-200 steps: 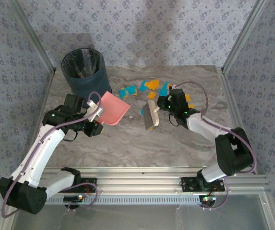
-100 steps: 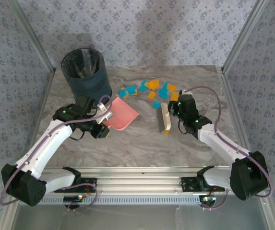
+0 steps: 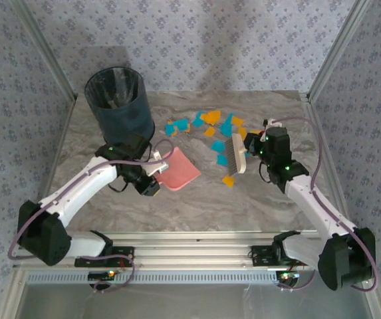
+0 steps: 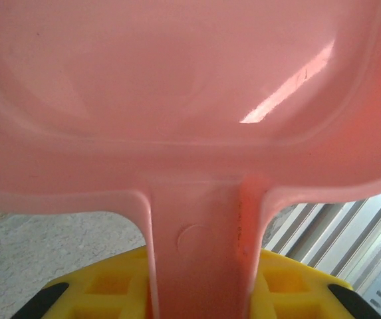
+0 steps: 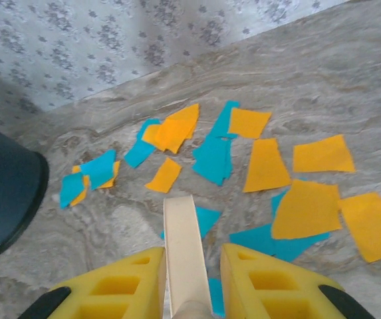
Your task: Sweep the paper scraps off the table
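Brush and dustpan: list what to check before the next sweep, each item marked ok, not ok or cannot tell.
1. Right gripper shut on the brush handle: ok.
2. Left gripper shut on the dustpan handle: ok.
3. Dustpan lip flat on the table: cannot tell.
4. Brush bristles touching the table: cannot tell.
5. Paper scraps gathered between brush and dustpan: not ok; most lie farther back.
6. Bin out of the sweep path: ok; it stands at the far left corner.
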Controlling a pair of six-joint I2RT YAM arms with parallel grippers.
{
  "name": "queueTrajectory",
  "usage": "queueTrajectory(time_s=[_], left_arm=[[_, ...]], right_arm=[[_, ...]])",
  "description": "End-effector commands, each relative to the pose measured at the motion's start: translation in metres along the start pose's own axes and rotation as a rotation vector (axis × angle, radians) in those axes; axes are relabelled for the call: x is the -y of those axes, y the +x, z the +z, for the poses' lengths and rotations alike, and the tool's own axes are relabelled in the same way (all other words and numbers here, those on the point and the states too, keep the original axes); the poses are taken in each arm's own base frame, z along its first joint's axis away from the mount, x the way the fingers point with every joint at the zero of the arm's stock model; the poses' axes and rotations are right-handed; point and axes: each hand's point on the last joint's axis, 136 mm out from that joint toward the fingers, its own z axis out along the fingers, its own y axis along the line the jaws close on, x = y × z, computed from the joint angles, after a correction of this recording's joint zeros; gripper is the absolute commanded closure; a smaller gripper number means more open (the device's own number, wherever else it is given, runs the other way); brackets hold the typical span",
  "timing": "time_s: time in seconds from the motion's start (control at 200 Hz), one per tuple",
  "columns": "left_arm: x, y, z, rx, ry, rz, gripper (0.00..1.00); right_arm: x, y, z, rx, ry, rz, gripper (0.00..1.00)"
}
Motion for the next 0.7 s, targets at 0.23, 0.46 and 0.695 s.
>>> queueTrajectory(time_s=[0.23, 0.46, 0.695], left_arm=[[0.007, -0.020, 0.016, -0.076, 0.018, 0.117, 1.00], [0.005, -0.026, 0.035, -0.171, 0.034, 0.158, 1.00], [0.000, -0.032, 0.051, -0.268, 0.046, 0.206, 1.00]], right_arm=[[0.025, -0.028, -0.008, -0.004, 0.188, -0.208, 1.00], [0.035, -0.016, -0.006, -0.049, 0.281, -0.302, 1.00], [0.032, 0.001, -0.003, -0.062, 0.332, -0.326, 1.00]])
